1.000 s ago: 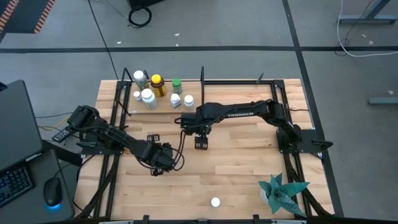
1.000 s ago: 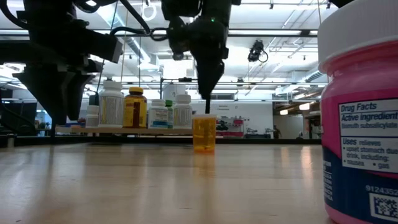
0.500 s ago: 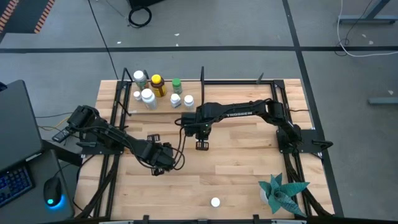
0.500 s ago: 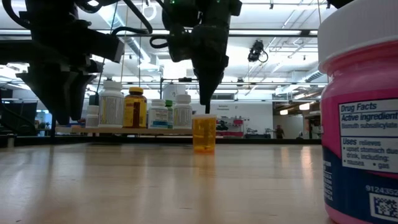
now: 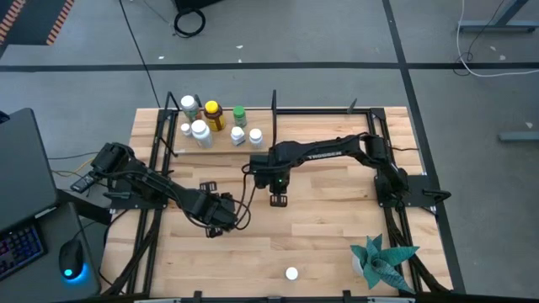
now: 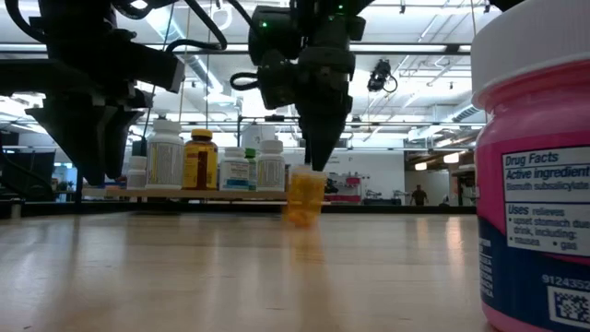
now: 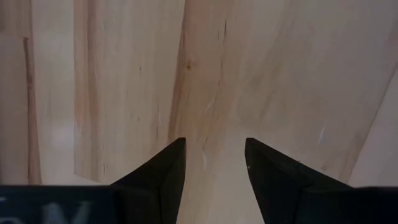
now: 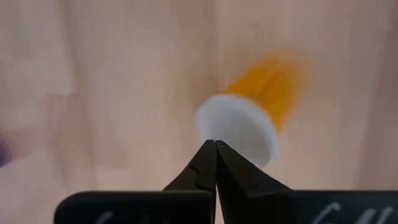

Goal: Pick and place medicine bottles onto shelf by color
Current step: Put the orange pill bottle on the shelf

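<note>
While my right gripper (image 8: pixel 215 144), fingers pressed together, touches the orange bottle's (image 8: pixel 264 102) white cap, the bottle tips in front of the shelf (image 5: pixel 221 148). My left gripper (image 7: pixel 212 163) waits open, farther from the shelf.

Low view: on the pink bottle (image 6: pixel 539 175) label, "Drug Facts", "Active ingredient", "relieves", "upset stomach", "nausea", "gas" and the number "9124352" can be read, with a QR-type code printed below. Lettering on the shelf bottles behind the jaws is too small to be read. High view: "TROSSEN" can be read on my right arm.
</note>
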`<state>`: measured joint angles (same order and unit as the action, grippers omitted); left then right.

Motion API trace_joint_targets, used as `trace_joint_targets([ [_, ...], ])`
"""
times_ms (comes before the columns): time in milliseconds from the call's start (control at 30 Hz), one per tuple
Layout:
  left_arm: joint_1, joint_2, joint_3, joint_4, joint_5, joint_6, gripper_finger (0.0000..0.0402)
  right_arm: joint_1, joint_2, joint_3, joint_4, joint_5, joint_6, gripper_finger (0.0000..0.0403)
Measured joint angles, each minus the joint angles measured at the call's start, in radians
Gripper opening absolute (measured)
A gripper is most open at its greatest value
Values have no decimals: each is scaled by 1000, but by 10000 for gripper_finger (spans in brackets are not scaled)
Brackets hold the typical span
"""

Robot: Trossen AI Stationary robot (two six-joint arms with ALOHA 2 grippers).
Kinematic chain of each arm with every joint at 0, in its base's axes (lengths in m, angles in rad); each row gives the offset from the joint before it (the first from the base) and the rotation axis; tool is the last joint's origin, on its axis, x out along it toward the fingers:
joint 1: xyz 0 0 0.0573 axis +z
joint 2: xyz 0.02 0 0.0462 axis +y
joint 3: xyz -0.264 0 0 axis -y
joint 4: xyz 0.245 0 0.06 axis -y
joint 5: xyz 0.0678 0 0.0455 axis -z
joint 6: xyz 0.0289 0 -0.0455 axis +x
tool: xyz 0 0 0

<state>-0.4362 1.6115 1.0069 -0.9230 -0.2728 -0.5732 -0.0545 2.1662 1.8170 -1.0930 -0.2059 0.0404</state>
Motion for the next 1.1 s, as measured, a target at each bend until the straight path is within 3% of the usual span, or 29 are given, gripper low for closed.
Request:
trace_joint_targets([
  [200,0,0,0,3,1,1,172,-3,6,9,14,25,-2,7],
  [700,0,0,0,-6,0,9,172,19,-68,79,-162,47,45,12],
  [900,-1,0,0,3,-85,63,172,104,-93,-49,-129,58,93,20],
  [1100,1,0,3,1,-129,150,172,180,-244,-363,78,56,203,21],
])
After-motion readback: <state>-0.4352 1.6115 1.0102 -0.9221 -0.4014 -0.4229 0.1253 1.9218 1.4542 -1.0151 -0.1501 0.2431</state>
